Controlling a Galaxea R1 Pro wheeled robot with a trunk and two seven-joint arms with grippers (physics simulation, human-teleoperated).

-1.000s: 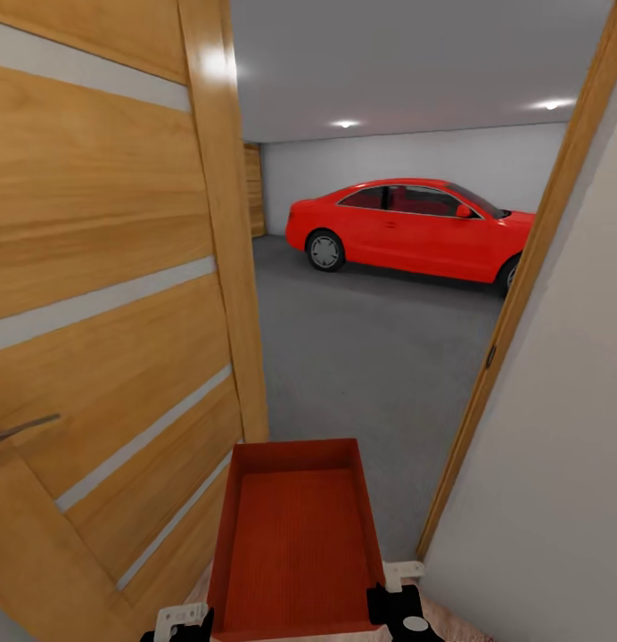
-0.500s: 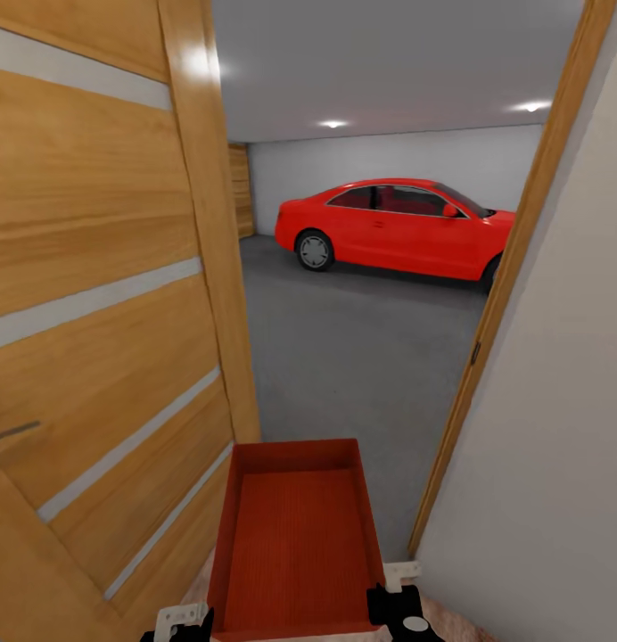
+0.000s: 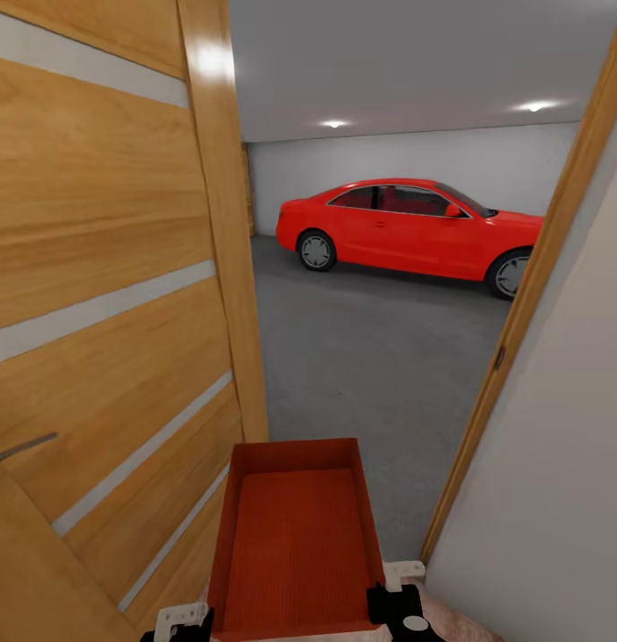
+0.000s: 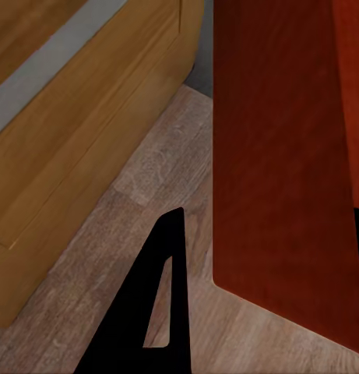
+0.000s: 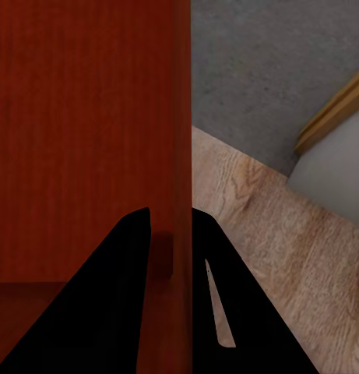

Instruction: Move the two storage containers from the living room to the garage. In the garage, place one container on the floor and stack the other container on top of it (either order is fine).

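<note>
You're in the doorway: wooden door point(image 3: 103, 294) left, garage floor point(image 3: 371, 357) and red car point(image 3: 407, 227) ahead. Bin point(image 3: 295, 535) held low in front. Right gripper point(image 5: 170, 257) pinches its wall; left gripper's point(image 4: 261, 292) grip: cannot tell.

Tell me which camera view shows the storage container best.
The head view: the storage container appears whole from above, open and empty, at the garage doorway. The left wrist view shows just one outer wall; the right wrist view shows a wall pinched by the right gripper.
</note>
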